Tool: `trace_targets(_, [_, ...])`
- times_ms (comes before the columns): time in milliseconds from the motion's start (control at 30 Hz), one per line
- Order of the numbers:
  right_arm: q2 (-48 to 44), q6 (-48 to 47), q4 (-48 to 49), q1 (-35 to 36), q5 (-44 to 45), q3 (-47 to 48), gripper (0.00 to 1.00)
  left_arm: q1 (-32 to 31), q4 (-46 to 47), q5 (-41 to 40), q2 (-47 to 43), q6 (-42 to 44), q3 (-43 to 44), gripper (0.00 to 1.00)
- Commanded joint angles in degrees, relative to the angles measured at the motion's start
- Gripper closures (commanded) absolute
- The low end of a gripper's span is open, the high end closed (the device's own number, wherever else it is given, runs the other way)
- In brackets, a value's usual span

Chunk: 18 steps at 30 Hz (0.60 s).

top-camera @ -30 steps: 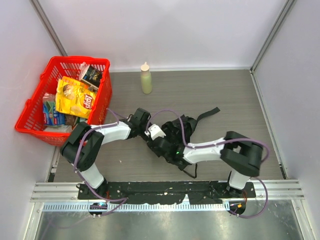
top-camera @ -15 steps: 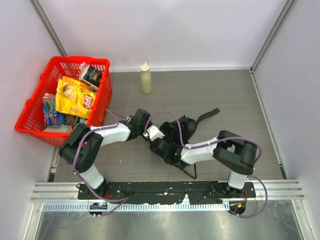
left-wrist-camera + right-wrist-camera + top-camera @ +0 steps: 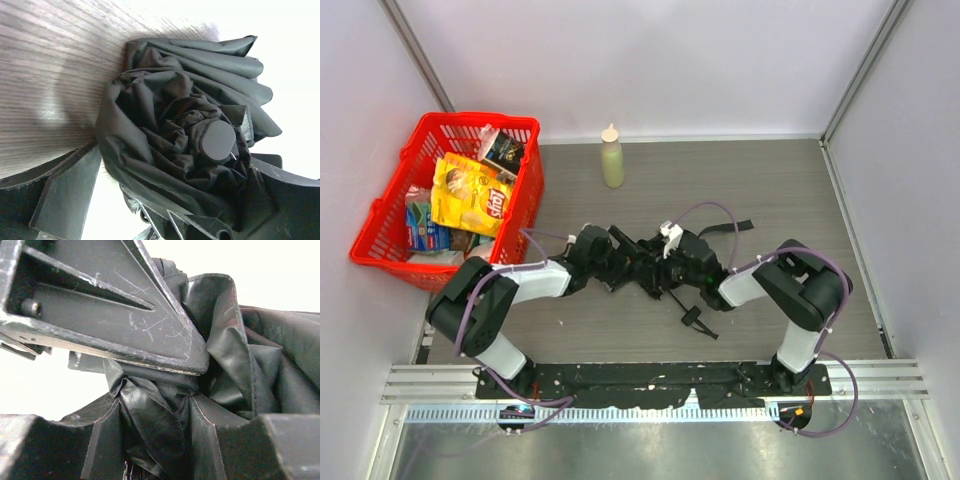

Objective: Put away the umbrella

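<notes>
black umbrella (image 3: pixel 150 120); round cap (image 3: pixel 217 141) only left-wrist

Black umbrella (image 3: pixel 165 125) — red basket (image 3: pixel 470 117), yellow chip bag (image 3: pixel 470 195), grey wood-grain table (image 3: pixel 770 190).

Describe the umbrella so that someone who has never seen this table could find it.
Start at the grey wood-grain table, with a red basket at its left and a pale bottle at the back. In the middle, the right gripper grips the umbrella. It is the only crumpled bundle of black fabric, with a black strap trailing right.
</notes>
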Motion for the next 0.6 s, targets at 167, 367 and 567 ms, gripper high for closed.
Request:
trace_targets(167, [8.7,8.2,-3.0,-3.4,-18.2,-0.9,1.0,0.2,-1.9,-7.2,9.6,4.9,-3.7,0.31])
trace_targets(367, [5.4,6.5,-12.1,-3.8,-15.2,1.5,0.99,0.2,-0.2,-6.9,10.4,5.4,-4.7,0.9])
trace_targets(567, [-5.3,4.9,-33.8,-1.0,2.4,8.0,0.31,0.2,-3.3,-6.3,8.3,5.3,-4.6,1.0])
